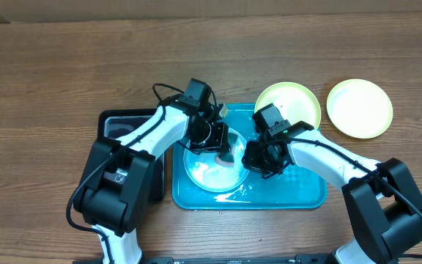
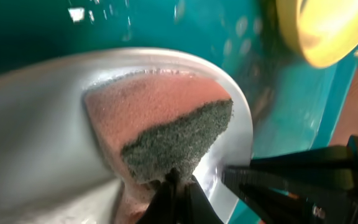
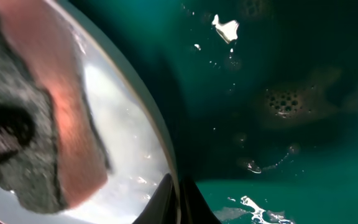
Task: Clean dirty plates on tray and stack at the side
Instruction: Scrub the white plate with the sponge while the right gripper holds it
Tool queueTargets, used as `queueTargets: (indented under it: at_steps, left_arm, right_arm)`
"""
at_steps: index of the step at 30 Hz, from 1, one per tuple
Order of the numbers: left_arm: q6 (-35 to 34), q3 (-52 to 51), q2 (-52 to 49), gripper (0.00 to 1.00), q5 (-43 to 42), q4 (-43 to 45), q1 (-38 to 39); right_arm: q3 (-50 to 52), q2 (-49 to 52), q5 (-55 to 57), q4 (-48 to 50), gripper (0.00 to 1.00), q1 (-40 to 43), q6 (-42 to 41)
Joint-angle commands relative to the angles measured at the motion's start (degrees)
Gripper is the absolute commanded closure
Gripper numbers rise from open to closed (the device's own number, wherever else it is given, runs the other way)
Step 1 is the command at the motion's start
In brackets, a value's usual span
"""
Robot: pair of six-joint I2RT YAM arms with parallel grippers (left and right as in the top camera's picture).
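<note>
1 light blue plate (image 1: 205,173) lay in the blue tray (image 1: 299,192), w/ a pink sponge (image 2: 160,106) on it. Left gripper (image 2: 176,182) was clamped on the sponge, right gripper (image 3: 179,190) pinched on that plate's rim. 3 plates total: yellow-green plate (image 1: 291,103) over the tray's far corner, 2nd yellow-green plate (image 1: 359,108) on the table (image 1: 50,66). Black tray (image 1: 116,121) mostly hidden by left arm, contents unclear.

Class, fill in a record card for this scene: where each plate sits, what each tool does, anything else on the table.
blue plate: on the turquoise tray
left tool: shut on pink sponge, against blue plate
right tool: shut on blue plate's rim
first yellow-green plate: over tray's far right corner
second yellow-green plate: on table, right of tray
other: black tray at left
</note>
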State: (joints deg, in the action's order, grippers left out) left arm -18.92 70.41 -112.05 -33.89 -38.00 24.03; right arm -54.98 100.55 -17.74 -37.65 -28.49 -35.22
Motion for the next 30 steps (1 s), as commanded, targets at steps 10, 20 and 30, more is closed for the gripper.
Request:
queueTargets:
  at_steps: [10,20,30]
  left_arm:
    - [-2.8,1.6,-0.9,0.96,7.6,-5.0,-6.6]
    - [-4.9,1.6,-0.9,0.96,12.5,-10.6,-12.2]
    - [8.5,1.6,-0.9,0.96,4.7,-20.1,-10.2]
  right_arm:
    - [0.6,0.3,1.6,-0.4,0.96,-0.4,1.0]
    - [0.6,0.3,1.6,-0.4,0.96,-0.4,1.0]
    - [0.6,0.3,1.6,-0.4,0.96,-0.4,1.0]
